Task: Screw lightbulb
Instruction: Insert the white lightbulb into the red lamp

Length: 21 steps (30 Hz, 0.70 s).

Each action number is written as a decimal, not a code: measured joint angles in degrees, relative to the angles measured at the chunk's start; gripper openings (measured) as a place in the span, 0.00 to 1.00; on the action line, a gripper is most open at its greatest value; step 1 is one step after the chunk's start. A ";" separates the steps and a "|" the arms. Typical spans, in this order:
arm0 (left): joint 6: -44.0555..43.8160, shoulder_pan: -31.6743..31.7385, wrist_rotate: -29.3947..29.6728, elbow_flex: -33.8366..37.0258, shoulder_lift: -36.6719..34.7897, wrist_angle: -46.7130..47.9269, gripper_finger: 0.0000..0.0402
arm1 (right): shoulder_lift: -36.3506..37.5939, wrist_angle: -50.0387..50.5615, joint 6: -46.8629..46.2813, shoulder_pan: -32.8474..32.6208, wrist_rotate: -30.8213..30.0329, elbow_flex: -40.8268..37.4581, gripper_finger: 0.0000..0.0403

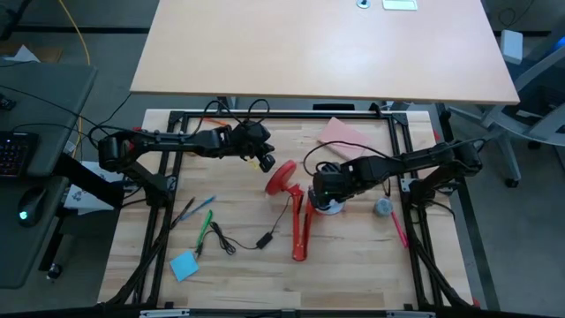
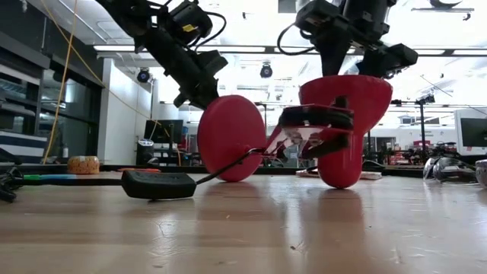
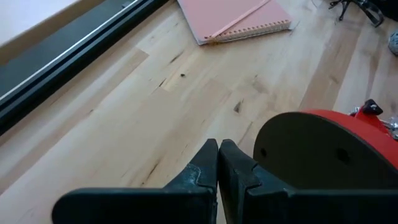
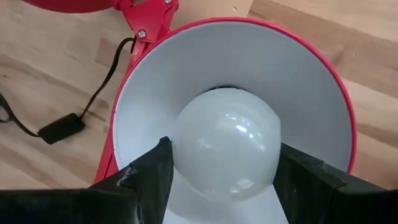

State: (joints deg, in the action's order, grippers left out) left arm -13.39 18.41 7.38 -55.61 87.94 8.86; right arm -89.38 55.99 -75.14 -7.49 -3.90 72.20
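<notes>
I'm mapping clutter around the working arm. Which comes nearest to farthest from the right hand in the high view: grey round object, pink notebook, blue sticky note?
From the right hand:
1. Grey round object, just beside it toward the table's right edge.
2. Pink notebook, at the back edge.
3. Blue sticky note, far across at the front left.

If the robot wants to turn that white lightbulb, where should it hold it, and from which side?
Grip the lightbulb across its widest round part, coming straight in through the open mouth of the red lamp shade. The base is hidden deep inside the shade, so only the dome is reachable. The right gripper already has its jaws on either side of it.
</notes>
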 joint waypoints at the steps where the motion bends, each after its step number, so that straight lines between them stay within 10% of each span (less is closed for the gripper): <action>1: 0.00 0.00 0.02 0.00 0.00 0.00 0.00 | 0.00 0.11 0.63 0.00 -0.04 0.00 0.59; 13: -2.40 0.00 0.68 0.00 0.00 -0.11 0.00 | -0.17 -0.11 7.92 0.00 -0.37 0.07 0.62; 21: -2.51 0.00 0.68 0.00 0.00 -0.13 0.00 | -0.24 -0.45 13.59 -0.04 -0.02 0.13 0.91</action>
State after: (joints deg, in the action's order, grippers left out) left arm -15.90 18.41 8.05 -55.61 87.94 8.73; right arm -89.62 55.54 -61.55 -7.52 -3.92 72.34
